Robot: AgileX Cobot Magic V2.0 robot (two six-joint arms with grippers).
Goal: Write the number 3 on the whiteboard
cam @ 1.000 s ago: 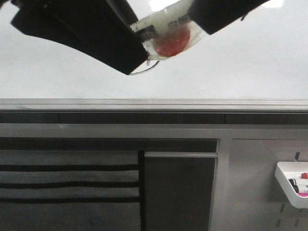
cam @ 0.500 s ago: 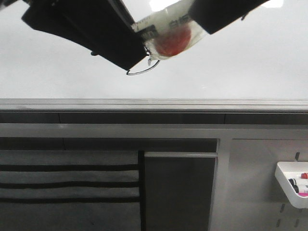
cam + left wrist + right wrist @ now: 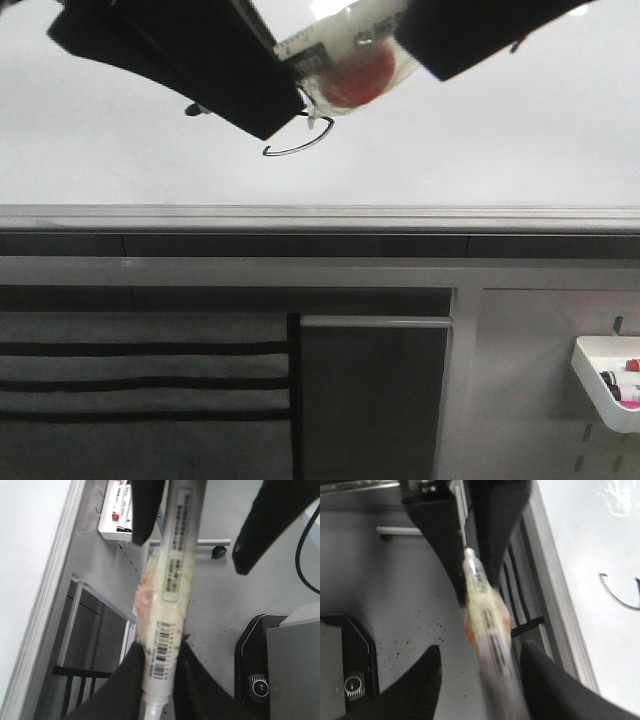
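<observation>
Front view: left gripper [image 3: 285,95] enters from upper left, right gripper [image 3: 400,45] from upper right; a white marker [image 3: 345,55] with a barcode label and a red-orange patch spans between them. Left wrist view: left fingers [image 3: 127,680] clamped on the marker [image 3: 170,610] near its tip end, barrel running up between the right gripper's dark fingers [image 3: 147,510], which stand apart either side of it. Right wrist view: right fingers [image 3: 420,680] spread wide, marker [image 3: 487,630] blurred between them, not visibly pinched.

Just below the left gripper, a thin black curved stroke, part of the number 3 [image 3: 295,148], sits on the whiteboard [image 3: 500,150]; also seen in right wrist view [image 3: 617,592]. Grey edge rail [image 3: 320,215] runs beneath the board. Small white tray [image 3: 605,385] with markers at lower right.
</observation>
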